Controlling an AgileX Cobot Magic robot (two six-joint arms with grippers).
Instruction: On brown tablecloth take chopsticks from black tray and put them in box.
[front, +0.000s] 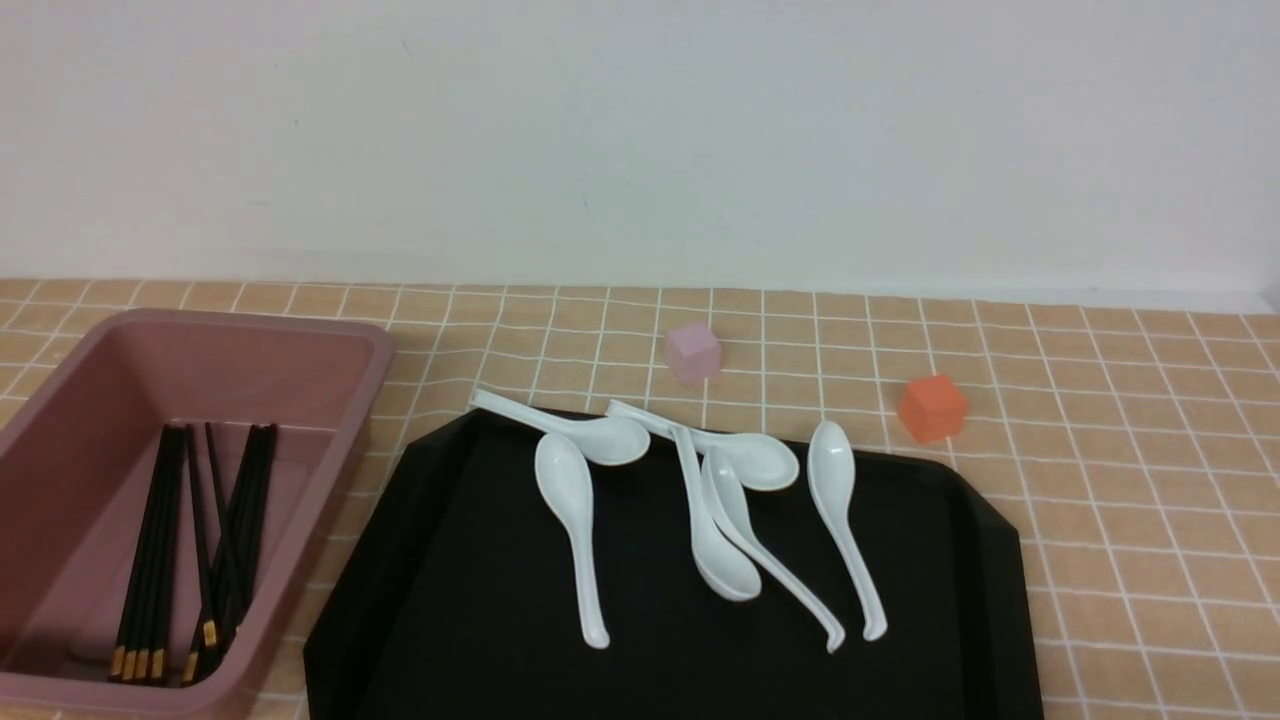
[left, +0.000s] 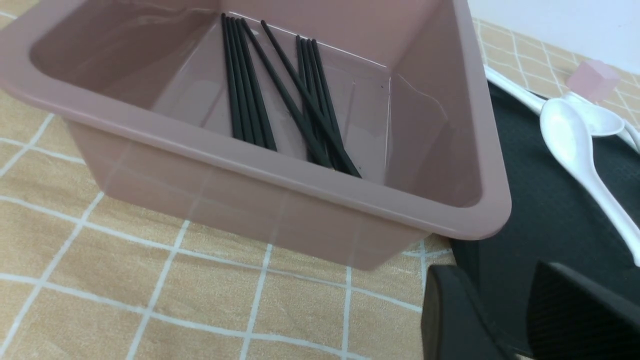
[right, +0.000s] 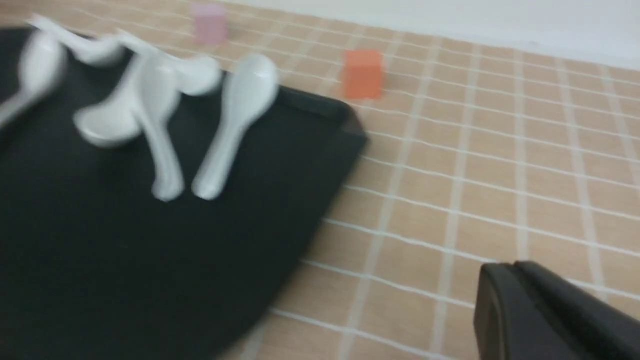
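Chopsticks (front: 190, 550) lying in box (front: 380, 350), task looks done; tray (front: 480, 620) holds only spoons (front: 570, 480); left gripper (left: 500, 290) parted, empty; right gripper (right: 530, 300) cannot tell.

Left gripper (left: 515, 320): showing as two matte black fingers (left: 455, 315), rounded corners; one face is carrying fine ribbing.
Right gripper (right: 520, 295): showing matte black, blocky, slightly blurred.

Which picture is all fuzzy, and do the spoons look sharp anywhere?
Right wrist view: the white spoons and black tray are smeared by blur. Front view: the spoons look sharp. Left wrist view: box and chopsticks are sharp, with faint shine inside the box.
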